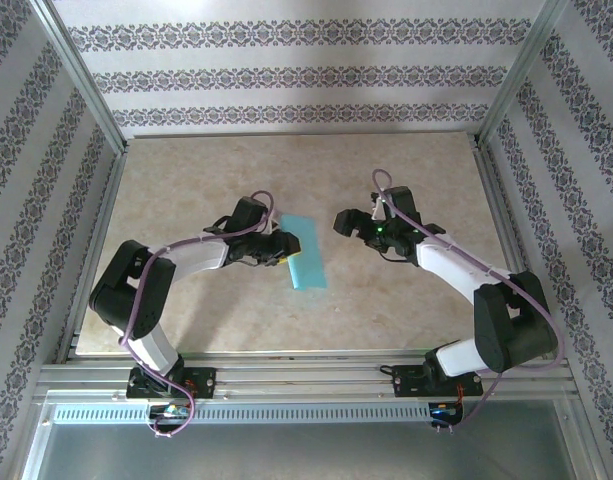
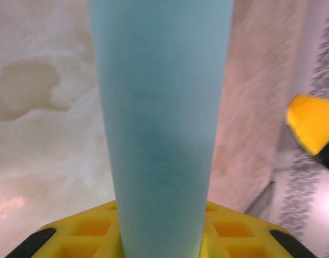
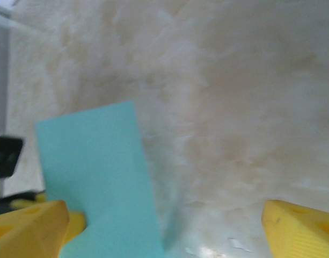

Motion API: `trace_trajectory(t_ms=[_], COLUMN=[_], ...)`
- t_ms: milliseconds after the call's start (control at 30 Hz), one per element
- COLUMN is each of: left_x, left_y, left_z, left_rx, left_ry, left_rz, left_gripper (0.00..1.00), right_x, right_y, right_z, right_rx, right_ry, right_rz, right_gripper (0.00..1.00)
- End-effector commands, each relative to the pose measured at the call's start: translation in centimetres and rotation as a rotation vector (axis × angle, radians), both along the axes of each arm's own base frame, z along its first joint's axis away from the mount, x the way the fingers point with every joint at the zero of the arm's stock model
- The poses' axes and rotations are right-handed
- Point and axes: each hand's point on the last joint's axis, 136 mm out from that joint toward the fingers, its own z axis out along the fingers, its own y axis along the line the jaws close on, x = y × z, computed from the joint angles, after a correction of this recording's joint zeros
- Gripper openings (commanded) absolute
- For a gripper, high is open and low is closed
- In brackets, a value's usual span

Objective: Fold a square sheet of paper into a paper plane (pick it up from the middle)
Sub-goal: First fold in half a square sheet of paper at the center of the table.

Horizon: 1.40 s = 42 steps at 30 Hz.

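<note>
The sheet of paper is plain turquoise and unmarked. From above it shows as a long narrow oblong rather than a square, held up off the beige table by the left gripper. Its near long side is at the tips of the left gripper.

In the left wrist view the sheet runs straight out from the gripper as a smooth blue band. It comes out from between the two yellow fingers. The fingers stand one on each side, with no bare table between them and the paper, so the jaws hold it.

The right gripper hangs spread wide and grasps nothing, a little way off the paper's far side. Its wrist view shows the sheet ahead of one fingertip.
</note>
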Motion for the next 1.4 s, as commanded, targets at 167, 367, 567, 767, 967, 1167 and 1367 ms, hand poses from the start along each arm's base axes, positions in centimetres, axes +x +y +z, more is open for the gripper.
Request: trace_trajectory(t_ms=[167, 367, 567, 767, 967, 1167, 1367], left_x=[1.0, 0.6, 0.4, 0.4, 0.4, -0.6, -1.5], left_y=[0.0, 1.9, 2.1, 2.7, 3.5, 6.2, 6.2], left_z=[-1.2, -3.6, -4.4, -5.1, -4.7, -3.6, -3.6], left_rx=[-0.095, -0.01, 0.049, 0.119, 0.174, 0.402, 0.6], left_ry=[0.02, 0.053, 0.063, 0.08, 0.091, 0.083, 0.065], left_rz=[-0.006, -0.022, -0.078, -0.099, -0.075, -0.033, -0.061], left_gripper=[0.33, 0.34, 0.37, 0.4, 0.5, 0.7, 0.66], right_x=[-1.9, -2.4, -2.5, -2.6, -3.1, -3.2, -2.9], right_y=[6.6, 9.3, 11.4, 11.7, 10.8, 10.8, 11.3], right_z=[-0.4, -3.7, -6.6, -9.5, -12.1, -12.7, -12.1], right_rx=[0.112, 0.106, 0.085, 0.033, -0.034, -0.042, -0.019], right_ry=[0.042, 0.158, 0.249, 0.323, 0.388, 0.403, 0.388], right_rz=[0.207, 0.264, 0.296, 0.271, 0.218, 0.181, 0.176], right_gripper=[0.64, 0.44, 0.25, 0.15, 0.13, 0.13, 0.14])
